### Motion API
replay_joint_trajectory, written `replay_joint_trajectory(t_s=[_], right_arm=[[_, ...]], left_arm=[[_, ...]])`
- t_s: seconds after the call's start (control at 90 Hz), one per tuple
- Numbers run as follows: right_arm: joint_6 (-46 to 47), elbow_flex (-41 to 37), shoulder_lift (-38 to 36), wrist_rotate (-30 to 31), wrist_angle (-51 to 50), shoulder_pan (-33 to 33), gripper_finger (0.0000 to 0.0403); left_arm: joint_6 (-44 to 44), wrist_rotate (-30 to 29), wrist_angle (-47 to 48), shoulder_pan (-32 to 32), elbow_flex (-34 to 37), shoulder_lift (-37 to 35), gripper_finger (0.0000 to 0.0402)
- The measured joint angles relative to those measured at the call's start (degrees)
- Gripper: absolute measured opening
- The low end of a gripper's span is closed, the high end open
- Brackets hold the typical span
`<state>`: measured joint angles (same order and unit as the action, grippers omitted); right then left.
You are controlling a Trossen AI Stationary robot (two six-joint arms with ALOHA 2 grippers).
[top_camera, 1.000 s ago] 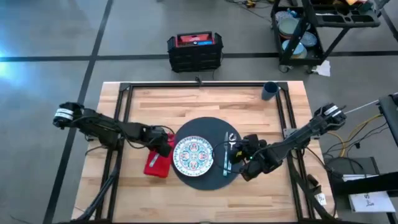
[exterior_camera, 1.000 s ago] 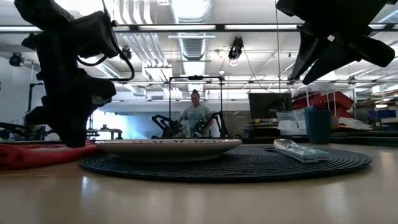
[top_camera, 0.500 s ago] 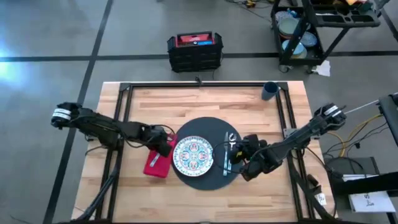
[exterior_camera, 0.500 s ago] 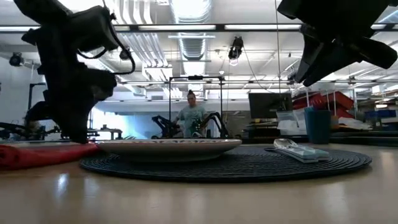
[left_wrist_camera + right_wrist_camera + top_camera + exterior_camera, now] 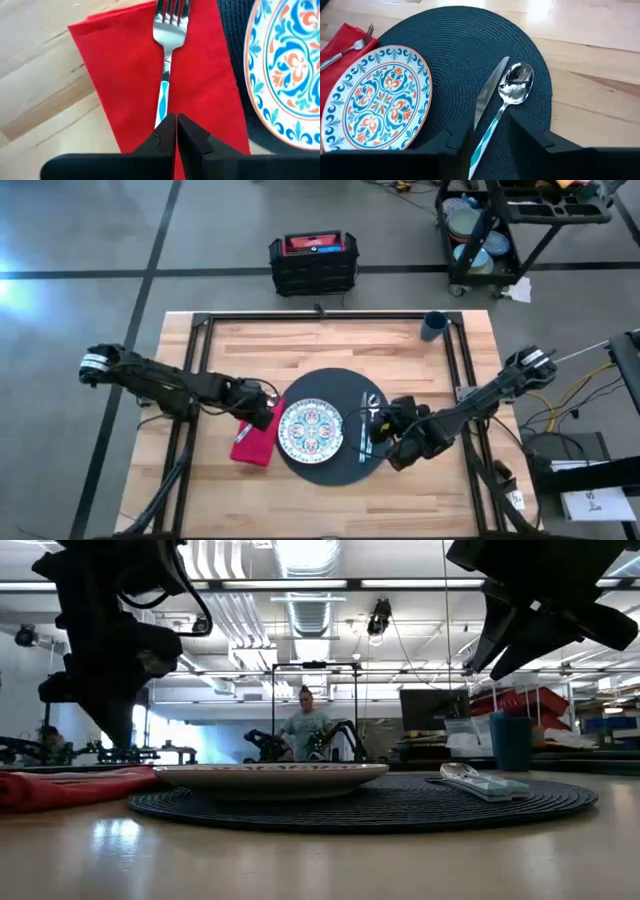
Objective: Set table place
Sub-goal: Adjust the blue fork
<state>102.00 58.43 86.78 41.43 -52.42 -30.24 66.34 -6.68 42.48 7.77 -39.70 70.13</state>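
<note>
The round dark mat lies on the table with the patterned plate on it. A knife and a spoon lie side by side on the mat right of the plate. The red napkin lies flat left of the mat, and the fork rests on it. My left gripper is shut and hangs just above the fork's handle, clear of the napkin in the low view. My right gripper is open, raised over the spoon's handle. The blue cup stands at the far right.
A black rail frame runs round the table's working area. On the floor beyond the far edge sits a black and red case, and a cart stands at the back right. A person is far behind the table.
My left gripper has risen from the napkin, where its fingertips were down a second ago, and now hangs clear above it. The napkin and fork stay flat where they were.
</note>
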Motion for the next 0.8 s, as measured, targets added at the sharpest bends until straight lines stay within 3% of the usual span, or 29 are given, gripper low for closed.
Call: replay_joint_trajectory(t_s=[0.167, 0.322, 0.8], right_arm=[[0.0, -0.6, 0.0, 0.1, 0.1, 0.0, 0.0119], [0.0, -0.6, 0.0, 0.1, 0.4, 0.0, 0.0130], [0.6, -0.6, 0.0, -0.5, 0.4, 0.0, 0.0118]], left_arm=[[-6.5, -0.7, -0.7, 0.0, 0.0, 1.0, 0.0004], [-10.5, 0.4, -1.5, 0.3, 0.0, 3.1, 0.0032], [-13.3, -1.0, -2.9, 0.3, 0.0, 12.2, 0.0112]])
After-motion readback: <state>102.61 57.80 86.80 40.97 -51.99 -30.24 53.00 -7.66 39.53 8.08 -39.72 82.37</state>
